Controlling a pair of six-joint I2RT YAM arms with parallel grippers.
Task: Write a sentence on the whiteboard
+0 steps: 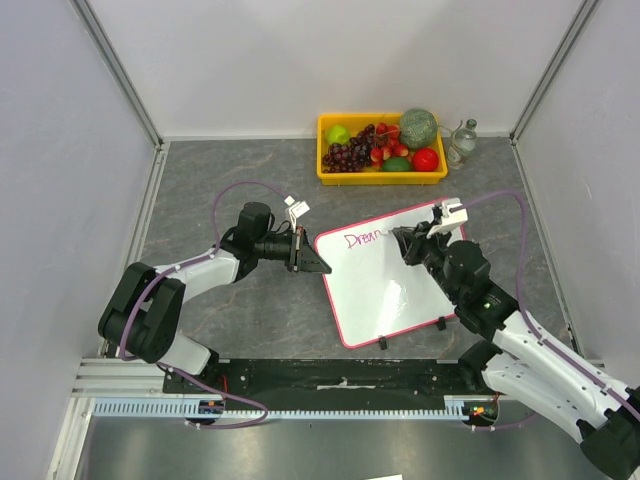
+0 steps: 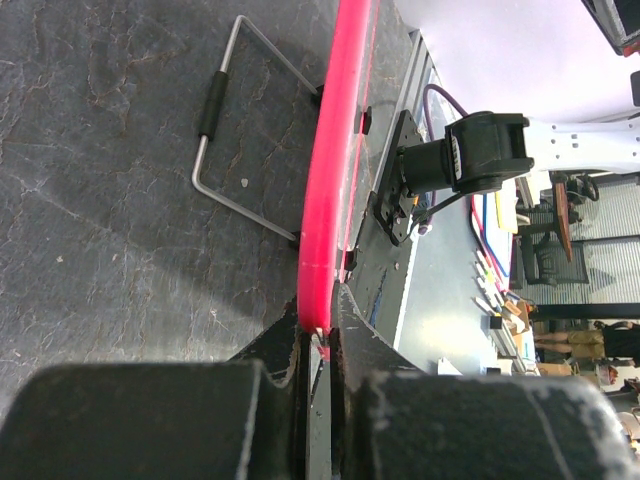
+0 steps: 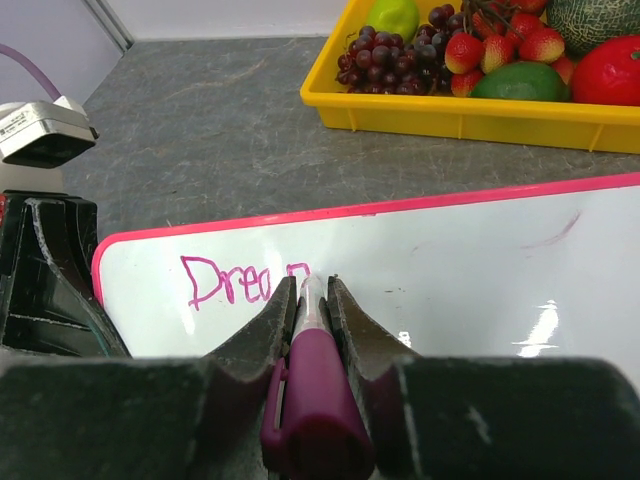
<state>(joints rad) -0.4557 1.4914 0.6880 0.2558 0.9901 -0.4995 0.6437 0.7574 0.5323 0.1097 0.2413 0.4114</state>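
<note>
Right gripper (image 3: 312, 287) is clamped tight on a purple marker (image 3: 316, 400). Its tip sits on the whiteboard (image 3: 470, 280), right at the end of the pink sentence (image 3: 235, 282). So far that reads "Drea", plus a stroke half hidden behind the fingers.

Left gripper (image 2: 322, 328) is pinched together on the board's pink-red rim, at its left edge. The left arm is folded low and reaches sideways to the board. The right arm stretches forward from the near right corner, wrist bent over the board's far part.

The board is glossy white with rounded corners, propped up askew at a slant on the grey stone-look table (image 1: 250, 170). A bent wire leg (image 2: 215, 110) with a black sleeve shows under it. The yellow tray (image 1: 330, 170) of fruit (image 1: 385, 148) sits beyond the far edge.
</note>
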